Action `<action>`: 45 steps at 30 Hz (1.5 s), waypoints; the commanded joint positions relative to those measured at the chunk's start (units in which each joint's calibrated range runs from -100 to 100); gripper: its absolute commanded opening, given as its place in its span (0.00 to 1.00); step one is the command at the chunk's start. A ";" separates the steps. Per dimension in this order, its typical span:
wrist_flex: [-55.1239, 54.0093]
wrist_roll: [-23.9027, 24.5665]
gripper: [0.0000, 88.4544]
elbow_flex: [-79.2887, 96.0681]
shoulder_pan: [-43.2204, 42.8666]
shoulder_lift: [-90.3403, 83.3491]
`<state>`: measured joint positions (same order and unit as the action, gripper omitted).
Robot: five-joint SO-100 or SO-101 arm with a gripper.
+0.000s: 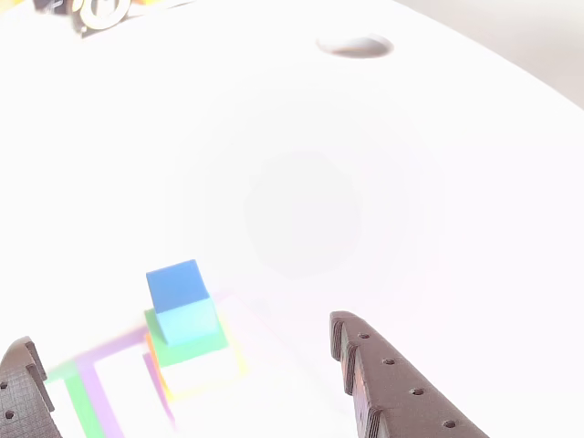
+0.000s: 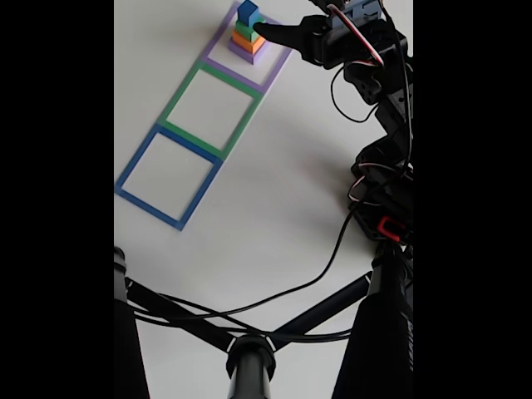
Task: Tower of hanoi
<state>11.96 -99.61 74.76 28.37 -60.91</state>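
Gripper (image 1: pixel 182 365) nears the stacked cubes, fingers spread wide.
A level, centred approach to the blue cube (image 1: pixel 175 285) should avoid toppling the stack.

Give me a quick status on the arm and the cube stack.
Gripper open, nearing the stack. Blue cube on top of green cube, untouched, inside the purple square outline. Nothing in the way.
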 commanded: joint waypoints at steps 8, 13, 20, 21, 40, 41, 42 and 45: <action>-29.12 -0.39 0.41 3.51 0.20 19.21; -40.62 -0.39 0.41 2.69 -0.66 30.03; -50.26 -0.39 0.40 -0.40 -2.77 41.33; -51.07 -0.39 0.40 -0.67 -3.15 42.38; -59.33 -0.39 0.35 -10.12 -5.16 58.69; -59.33 -0.39 0.34 -10.22 -5.26 58.85; -59.41 -0.39 0.34 -10.22 -5.45 58.93; -59.41 -0.39 0.32 -9.85 -5.93 59.10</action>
<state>-45.83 -99.80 66.75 23.45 -1.48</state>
